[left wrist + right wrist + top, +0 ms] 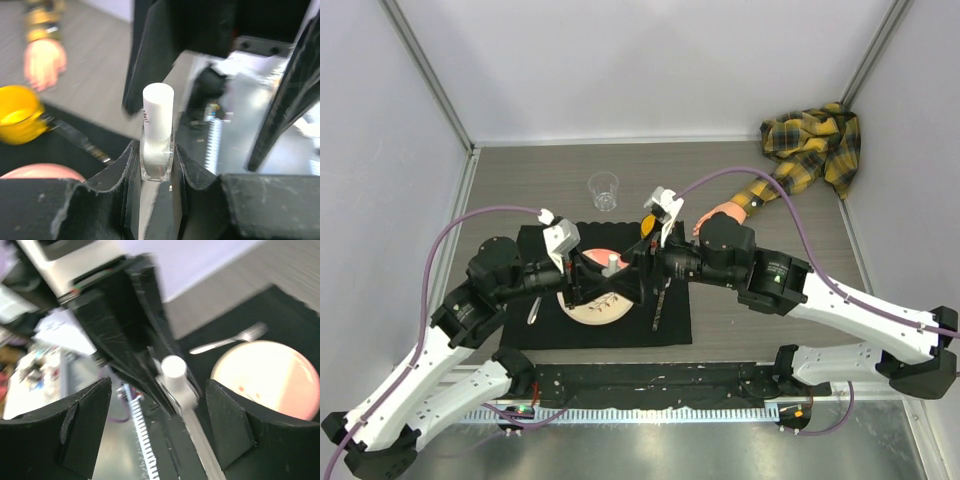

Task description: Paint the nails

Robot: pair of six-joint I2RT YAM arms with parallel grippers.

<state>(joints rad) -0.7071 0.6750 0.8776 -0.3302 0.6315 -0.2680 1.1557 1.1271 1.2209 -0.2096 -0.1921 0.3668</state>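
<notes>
Two sets of jaws meet over the middle of the black mat (555, 335), and neither is near the nails. My left jaws are clenched on the small clear bottle (158, 152), pinching its glass body from both sides and holding it upright above the mat's centre. Its white cap (158, 107) stands free above them. My right jaws are released and empty, spread wide, and face the bottle from the mat's right side. In the right wrist view the cap sits between my two open fingers (75, 425) and touches neither.

The nails (700, 229) are at the fingertips of the mannequin hand (722, 214), which lies on the bench (520, 180) just beyond the mat's far right corner. Its plaid sleeve (810, 145) trails farther away from the mat. The nails are too small for me to tell whether any polish is on them.

I judge the step in hand to be opening the bottle, so the painting itself has not begun. Next, my right jaws need to centre on the cap and close squarely on it, clear of the left jaws just below. Then I twist while the left grip holds firm and the bottle stays level, and lift straight up so the brush clears the neck. Only after that does the brush travel off the mat's far right corner to the fingertips.
</notes>
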